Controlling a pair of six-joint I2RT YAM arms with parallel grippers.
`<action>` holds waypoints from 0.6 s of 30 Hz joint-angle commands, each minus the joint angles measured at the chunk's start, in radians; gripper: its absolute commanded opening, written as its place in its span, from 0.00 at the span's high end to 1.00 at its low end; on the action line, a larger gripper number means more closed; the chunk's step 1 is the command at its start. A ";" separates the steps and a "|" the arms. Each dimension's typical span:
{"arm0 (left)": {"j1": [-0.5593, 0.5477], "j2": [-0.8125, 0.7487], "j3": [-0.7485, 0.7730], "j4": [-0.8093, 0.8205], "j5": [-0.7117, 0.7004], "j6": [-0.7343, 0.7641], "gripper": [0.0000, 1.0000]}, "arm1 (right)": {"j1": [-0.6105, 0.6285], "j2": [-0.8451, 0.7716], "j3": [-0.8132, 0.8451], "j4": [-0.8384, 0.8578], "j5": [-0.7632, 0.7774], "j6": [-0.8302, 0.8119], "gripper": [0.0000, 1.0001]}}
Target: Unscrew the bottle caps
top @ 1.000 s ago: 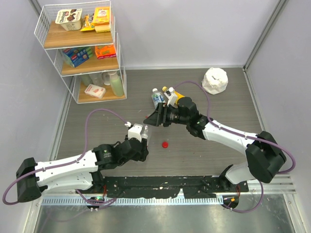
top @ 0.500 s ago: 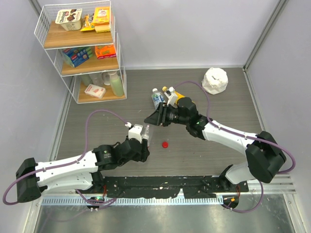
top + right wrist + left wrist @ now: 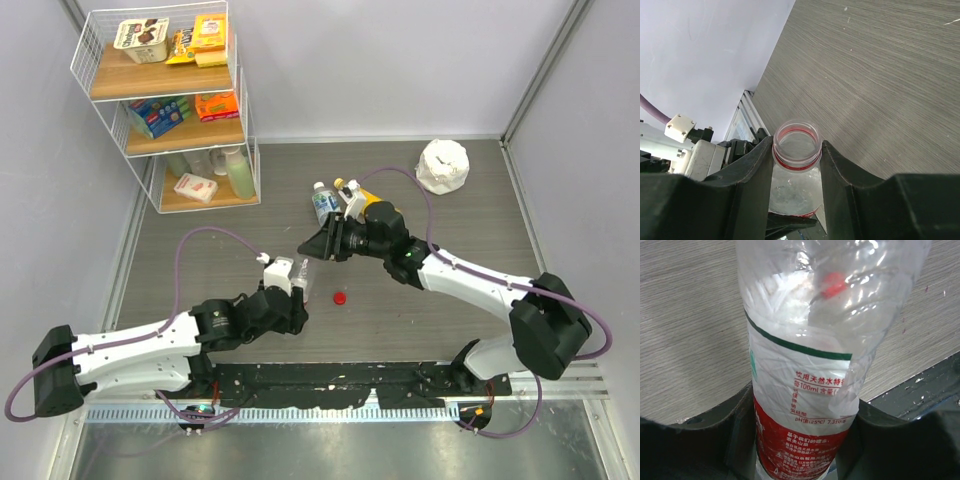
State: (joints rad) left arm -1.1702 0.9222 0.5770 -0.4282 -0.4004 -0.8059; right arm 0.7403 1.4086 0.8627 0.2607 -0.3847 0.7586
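My left gripper (image 3: 291,296) is shut on the clear bottle with the red label (image 3: 800,390), low on its body, and holds it tilted above the table. Its neck (image 3: 796,145) is open, with only a red ring on it. My right gripper (image 3: 310,247) is shut on that neck. The red cap (image 3: 340,297) lies on the table to the bottle's right and shows through the plastic in the left wrist view (image 3: 832,284). The blue-white label bottle (image 3: 323,204) with a white cap and the yellow bottle (image 3: 360,198) with a yellow cap lie behind the right arm.
A white wire shelf (image 3: 165,105) with boxes and bottles stands at the back left. A crumpled white object (image 3: 443,165) lies at the back right. A black rail (image 3: 330,378) runs along the near table edge.
My right gripper has closed on the bottle's neck. The left gripper, the bottle and the red cap have stayed put.
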 commanded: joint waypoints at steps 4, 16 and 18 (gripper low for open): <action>-0.002 -0.045 0.012 0.020 -0.057 -0.003 0.38 | -0.002 -0.102 0.032 -0.071 0.121 -0.117 0.98; -0.002 -0.100 0.000 0.034 -0.058 0.001 0.03 | -0.002 -0.161 0.009 -0.074 0.181 -0.136 0.98; -0.002 -0.109 0.000 0.028 -0.061 0.001 0.02 | -0.001 -0.174 0.009 -0.081 0.205 -0.149 0.98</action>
State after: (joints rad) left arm -1.1751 0.8391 0.5732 -0.4156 -0.4271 -0.8062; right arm 0.7376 1.2945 0.8619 0.1600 -0.2485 0.6495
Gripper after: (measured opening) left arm 0.973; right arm 0.436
